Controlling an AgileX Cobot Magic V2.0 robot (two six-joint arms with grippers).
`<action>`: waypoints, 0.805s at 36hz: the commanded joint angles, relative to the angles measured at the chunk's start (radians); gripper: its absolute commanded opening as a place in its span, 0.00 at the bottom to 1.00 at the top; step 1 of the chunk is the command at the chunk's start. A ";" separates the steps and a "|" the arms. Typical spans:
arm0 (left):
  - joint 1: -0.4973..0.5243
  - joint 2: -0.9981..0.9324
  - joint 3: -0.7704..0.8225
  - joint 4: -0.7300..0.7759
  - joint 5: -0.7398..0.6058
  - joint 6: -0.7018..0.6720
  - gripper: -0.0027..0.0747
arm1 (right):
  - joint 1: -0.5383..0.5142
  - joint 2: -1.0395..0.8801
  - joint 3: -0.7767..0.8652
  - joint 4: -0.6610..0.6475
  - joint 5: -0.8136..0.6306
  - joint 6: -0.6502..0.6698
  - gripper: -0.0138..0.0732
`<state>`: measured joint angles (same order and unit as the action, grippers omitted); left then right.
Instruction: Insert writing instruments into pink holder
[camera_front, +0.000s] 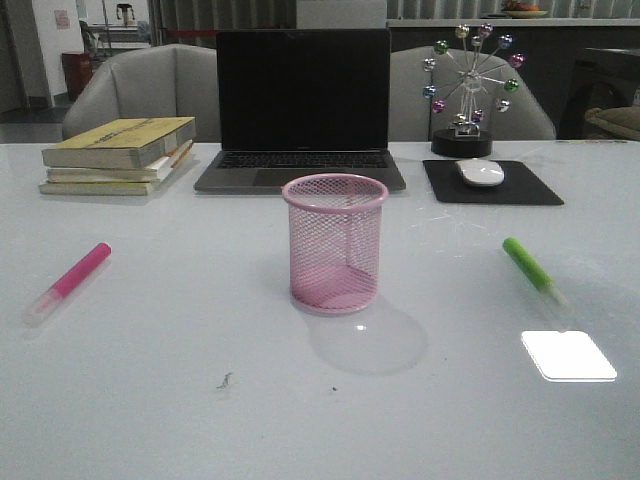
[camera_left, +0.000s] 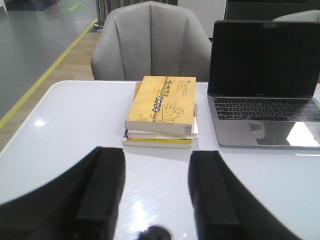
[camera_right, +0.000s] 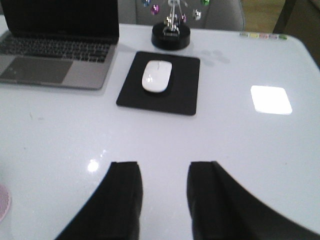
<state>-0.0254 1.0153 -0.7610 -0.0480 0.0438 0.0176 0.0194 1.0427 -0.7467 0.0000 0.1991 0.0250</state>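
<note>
The pink holder (camera_front: 335, 243) stands upright and empty at the middle of the white table; a sliver of it (camera_right: 2, 201) shows in the right wrist view. A magenta highlighter (camera_front: 68, 283) lies flat on the left, cap toward the front. On the right lies the green highlighter (camera_front: 532, 269), also flat with its cap toward the front. Neither arm appears in the front view. My left gripper (camera_left: 157, 155) is open over bare table, nothing between its fingers. My right gripper (camera_right: 164, 167) is open too, with only table between its fingers. Neither wrist view shows a highlighter.
A stack of books (camera_front: 120, 153) sits at the back left, an open laptop (camera_front: 303, 110) behind the holder. A white mouse (camera_front: 481, 172) rests on a black pad (camera_front: 490, 183) at the back right, with a ball ornament (camera_front: 468, 88) behind it.
</note>
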 joint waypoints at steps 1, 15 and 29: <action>-0.007 0.007 -0.038 -0.012 -0.075 -0.008 0.53 | -0.003 0.018 -0.032 0.017 -0.045 -0.002 0.58; -0.007 0.009 -0.038 -0.016 -0.075 -0.008 0.53 | 0.001 0.141 -0.340 0.063 0.335 -0.003 0.58; -0.007 0.009 -0.038 -0.028 -0.075 -0.008 0.53 | 0.075 0.424 -0.638 0.063 0.535 -0.053 0.58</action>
<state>-0.0254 1.0376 -0.7610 -0.0661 0.0454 0.0176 0.0885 1.4438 -1.3085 0.0624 0.7594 -0.0095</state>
